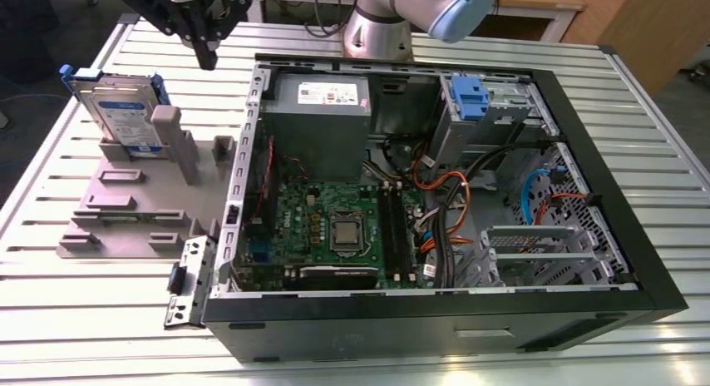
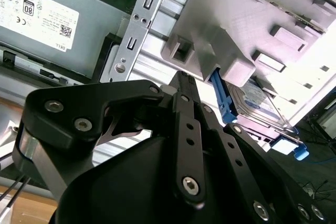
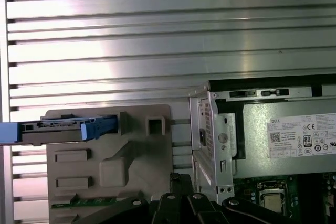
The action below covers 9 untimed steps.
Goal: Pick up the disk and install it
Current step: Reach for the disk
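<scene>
The disk (image 1: 115,113) stands on edge in a slot at the far end of a grey holder block (image 1: 122,211), at the exterior view's left; its silver face with the white-and-blue label and its blue side rails show. My gripper (image 1: 208,63) hangs above the table between the disk and the computer case, apart from the disk, with its black fingers drawn together to a point and nothing between them. In both wrist views the disk (image 2: 258,101) (image 3: 63,128) sits in the holder block (image 2: 220,24) (image 3: 136,156), beyond my shut gripper (image 2: 181,77) (image 3: 181,178).
An open black computer case (image 1: 621,236) lies on the slatted metal table (image 1: 66,319). Inside are a grey power supply (image 1: 319,99), a green motherboard (image 1: 332,228), cables and a silver drive cage with a blue latch (image 1: 470,97). The arm's base (image 1: 377,28) stands behind the case.
</scene>
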Motion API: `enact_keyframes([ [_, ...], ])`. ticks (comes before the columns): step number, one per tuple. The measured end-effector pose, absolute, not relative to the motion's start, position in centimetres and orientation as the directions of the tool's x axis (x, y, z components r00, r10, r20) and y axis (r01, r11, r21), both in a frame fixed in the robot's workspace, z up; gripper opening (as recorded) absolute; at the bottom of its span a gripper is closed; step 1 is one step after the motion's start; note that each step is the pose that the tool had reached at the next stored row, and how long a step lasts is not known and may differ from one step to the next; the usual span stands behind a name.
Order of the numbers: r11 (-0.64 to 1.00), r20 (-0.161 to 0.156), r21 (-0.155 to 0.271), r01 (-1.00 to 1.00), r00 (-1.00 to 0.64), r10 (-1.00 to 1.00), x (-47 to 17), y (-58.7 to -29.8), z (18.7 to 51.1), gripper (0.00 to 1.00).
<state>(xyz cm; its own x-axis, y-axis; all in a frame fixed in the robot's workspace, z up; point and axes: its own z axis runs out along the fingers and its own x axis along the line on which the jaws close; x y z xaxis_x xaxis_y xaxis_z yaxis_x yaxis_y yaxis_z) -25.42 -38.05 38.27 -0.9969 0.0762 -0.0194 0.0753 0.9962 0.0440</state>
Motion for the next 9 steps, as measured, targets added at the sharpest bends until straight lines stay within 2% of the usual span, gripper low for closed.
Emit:
enact_keyframes([
  [9,0.996,-0.019,0.044,0.075,-0.997,0.076,-25.83,-38.05,38.26,0.11],
])
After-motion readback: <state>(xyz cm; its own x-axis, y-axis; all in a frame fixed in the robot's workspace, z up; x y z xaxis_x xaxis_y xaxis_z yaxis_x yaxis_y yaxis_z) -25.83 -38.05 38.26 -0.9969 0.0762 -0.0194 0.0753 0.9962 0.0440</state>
